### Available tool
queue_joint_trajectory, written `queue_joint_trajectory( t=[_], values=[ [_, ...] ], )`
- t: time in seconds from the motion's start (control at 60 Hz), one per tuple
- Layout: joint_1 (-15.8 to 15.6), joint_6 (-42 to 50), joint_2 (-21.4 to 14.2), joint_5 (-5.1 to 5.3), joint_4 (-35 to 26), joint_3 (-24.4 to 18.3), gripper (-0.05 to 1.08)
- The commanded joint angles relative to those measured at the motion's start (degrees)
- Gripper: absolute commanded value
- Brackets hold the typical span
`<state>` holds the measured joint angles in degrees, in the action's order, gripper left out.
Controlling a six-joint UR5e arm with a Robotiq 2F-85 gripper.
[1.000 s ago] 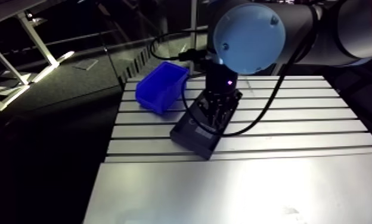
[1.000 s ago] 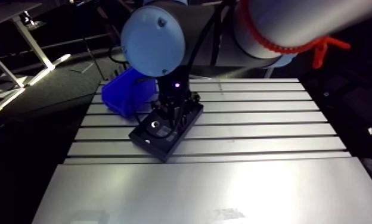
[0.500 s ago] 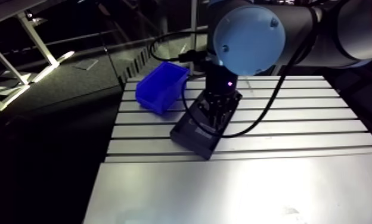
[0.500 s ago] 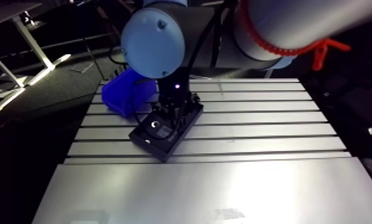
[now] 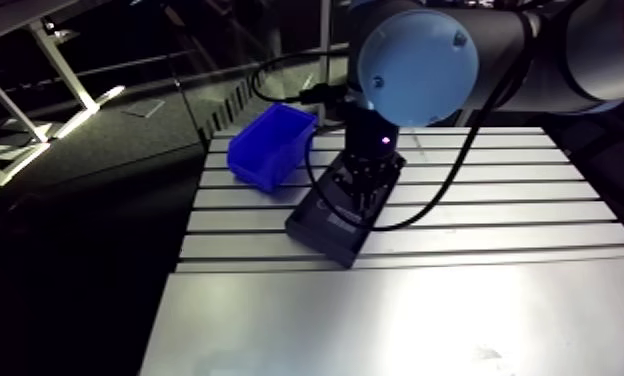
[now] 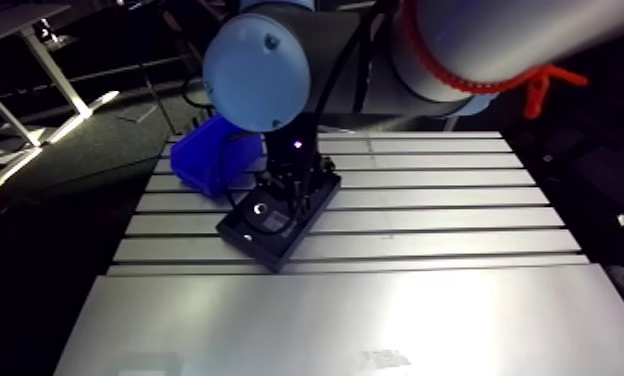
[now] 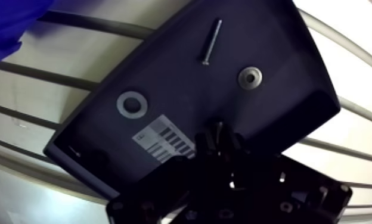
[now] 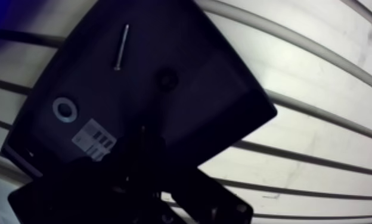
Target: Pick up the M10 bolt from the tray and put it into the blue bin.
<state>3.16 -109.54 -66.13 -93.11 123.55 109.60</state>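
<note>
Gripper (image 7: 221,138) sits low over tray (image 7: 284,53), its opening and hold impossible to tell in shadow; risk: slim screw (image 7: 211,40) and washer (image 7: 132,104) ahead invite a wrong pick, no M10 bolt being identifiable.

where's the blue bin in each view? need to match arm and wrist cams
Arm view: bin sits left of and behind the tray.
Wrist view: only a corner of the bin shows, beyond the tray's edge nearest the silver washer.
Shared landmark: the tray.
</note>
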Motion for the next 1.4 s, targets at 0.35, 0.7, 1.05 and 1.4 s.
queue_joint_trajectory(
  t=[0.35, 0.7, 1.05, 1.4],
  values=[
    [0.17, -0.72, -0.17, -0.09, 0.25, -0.2, 0.87],
    [-0.08, -0.8, -0.61, 0.17, 0.09, -1.01, 0.96],
    [-0.35, -1.06, -1.81, 0.52, 0.17, -1.59, 1.03],
    [-2.27, -6.08, -2.69, 1.91, -1.27, -4.24, 1.07]
  ],
)
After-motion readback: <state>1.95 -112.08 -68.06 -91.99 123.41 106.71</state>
